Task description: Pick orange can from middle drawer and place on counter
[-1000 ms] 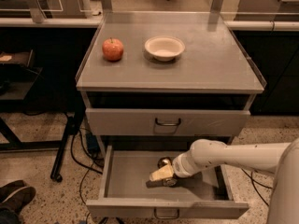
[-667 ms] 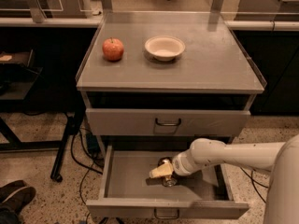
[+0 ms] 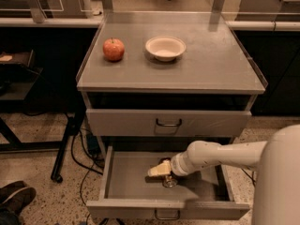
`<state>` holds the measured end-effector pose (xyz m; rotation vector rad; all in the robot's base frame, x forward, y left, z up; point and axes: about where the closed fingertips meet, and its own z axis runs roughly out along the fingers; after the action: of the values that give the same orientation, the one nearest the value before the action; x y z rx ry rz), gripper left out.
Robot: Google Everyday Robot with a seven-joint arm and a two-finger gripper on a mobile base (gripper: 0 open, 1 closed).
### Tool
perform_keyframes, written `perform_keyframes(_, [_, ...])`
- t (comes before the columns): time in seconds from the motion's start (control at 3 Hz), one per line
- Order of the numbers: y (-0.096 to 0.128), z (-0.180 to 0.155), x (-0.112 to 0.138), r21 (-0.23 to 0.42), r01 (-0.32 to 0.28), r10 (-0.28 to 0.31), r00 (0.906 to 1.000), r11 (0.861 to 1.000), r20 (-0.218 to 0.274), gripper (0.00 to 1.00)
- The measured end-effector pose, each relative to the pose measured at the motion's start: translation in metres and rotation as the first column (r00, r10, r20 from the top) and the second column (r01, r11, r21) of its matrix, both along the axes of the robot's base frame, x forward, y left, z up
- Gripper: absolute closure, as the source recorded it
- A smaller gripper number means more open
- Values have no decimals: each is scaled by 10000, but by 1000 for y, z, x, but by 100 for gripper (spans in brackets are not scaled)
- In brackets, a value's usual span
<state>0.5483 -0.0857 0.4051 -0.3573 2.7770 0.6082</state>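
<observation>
The middle drawer [image 3: 126, 182] is pulled open below the closed drawer front [image 3: 168, 123]. My gripper [image 3: 159, 169] reaches into it from the right, low over the drawer floor near its middle. A small shiny round object, apparently the orange can [image 3: 169, 182], is just under the gripper, mostly hidden by it. I cannot tell whether the gripper touches it. The counter [image 3: 211, 64] is the flat grey cabinet top above.
A red apple [image 3: 114, 49] and a white bowl [image 3: 165, 48] sit on the counter's back left and middle. My white arm [image 3: 220, 156] crosses the drawer's right side. Cables and a black stand leg [image 3: 65, 144] lie on the floor at left.
The gripper has shifted only slightly down and to the left inside the drawer. Nothing else has moved.
</observation>
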Motion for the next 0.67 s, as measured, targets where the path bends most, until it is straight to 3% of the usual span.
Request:
perform_keyframes(0.33, [-5, -23, 23, -64, 1020, -1019, 9948, 9948, 17, 0])
perform_keyframes(0.67, [-18, -26, 11, -173, 882, -882, 9961, 9960, -1, 0])
